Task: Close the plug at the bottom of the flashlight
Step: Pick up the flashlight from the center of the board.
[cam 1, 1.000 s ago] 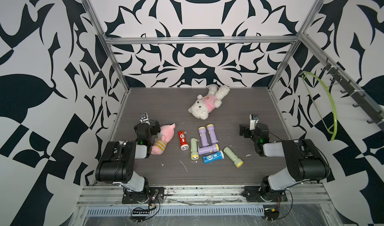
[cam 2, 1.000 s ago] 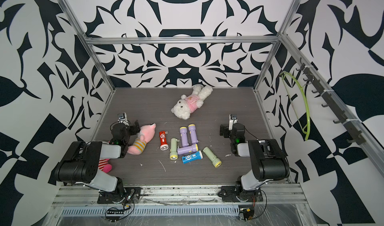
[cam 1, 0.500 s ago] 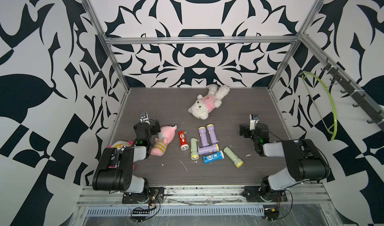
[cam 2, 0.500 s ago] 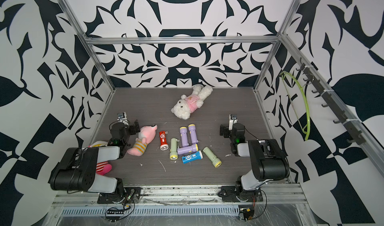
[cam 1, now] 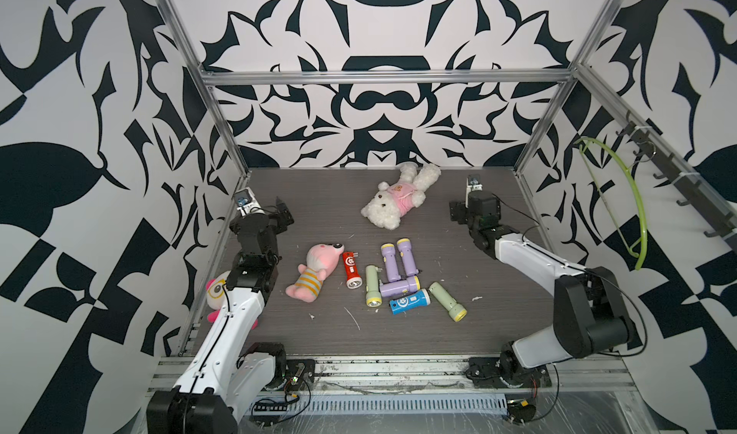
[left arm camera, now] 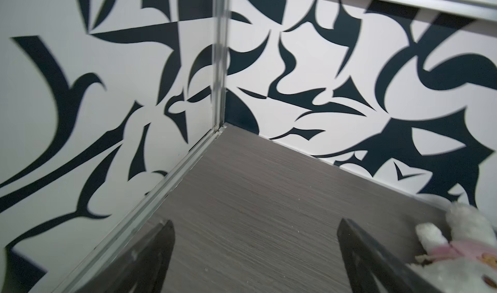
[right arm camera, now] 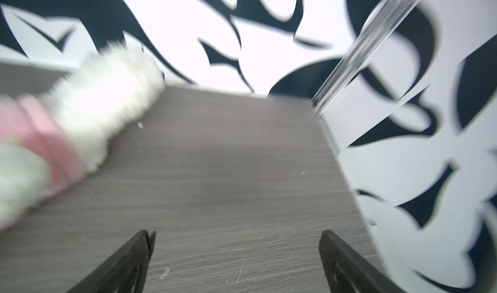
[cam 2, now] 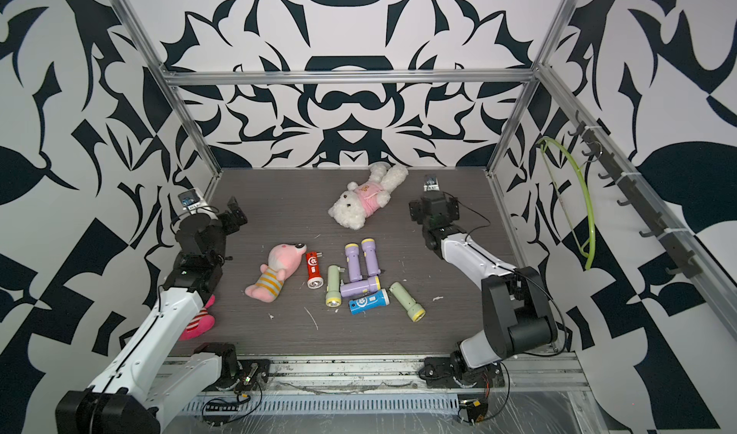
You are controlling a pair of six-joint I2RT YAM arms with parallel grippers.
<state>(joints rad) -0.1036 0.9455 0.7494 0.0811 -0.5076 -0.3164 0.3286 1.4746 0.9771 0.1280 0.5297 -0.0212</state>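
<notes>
Several flashlights lie in a loose cluster at mid-table in both top views: a red one, a pale green one, three purple ones, a blue one and a second green one. I cannot make out a plug at any of their bottoms. My left gripper is open over bare table near the back-left corner, left of the cluster. My right gripper is open over bare table at the right, beyond the cluster. Both hold nothing.
A white teddy in pink lies behind the flashlights, between the two grippers. A pink plush with a striped shirt lies left of the red flashlight. Another plush sits by the left arm at the wall. A green hanger hangs on the right wall.
Both arms have unfolded and carried their grippers up and toward the back of the table. The left arm still partly hides the plush at the left wall. Both grippers stayed open.
</notes>
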